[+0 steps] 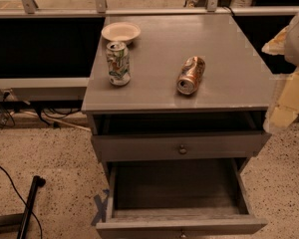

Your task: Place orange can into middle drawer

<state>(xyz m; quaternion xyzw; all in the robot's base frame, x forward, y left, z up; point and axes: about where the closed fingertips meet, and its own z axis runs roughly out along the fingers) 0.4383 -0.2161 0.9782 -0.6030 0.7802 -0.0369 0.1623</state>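
Nearest, the middle drawer (174,193) stood open, the orange can (191,74) lay sideways on the tabletop (214,34), and my gripper (288,96) hung at right, fully open.

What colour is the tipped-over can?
The orange can is copper-orange with pale markings, camera view; gripper at right edge.

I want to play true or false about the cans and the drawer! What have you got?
1. The orange can lies on its side on the tabletop. True.
2. The white-and-green can lies on its side too. False: it stands upright.
3. The middle drawer is pulled open. True.
4. The gripper is holding the orange can. False: it is at the right edge of the view, apart from the can.
5. The bowl sits in the drawer. False: it is on the tabletop, behind the white-and-green can.
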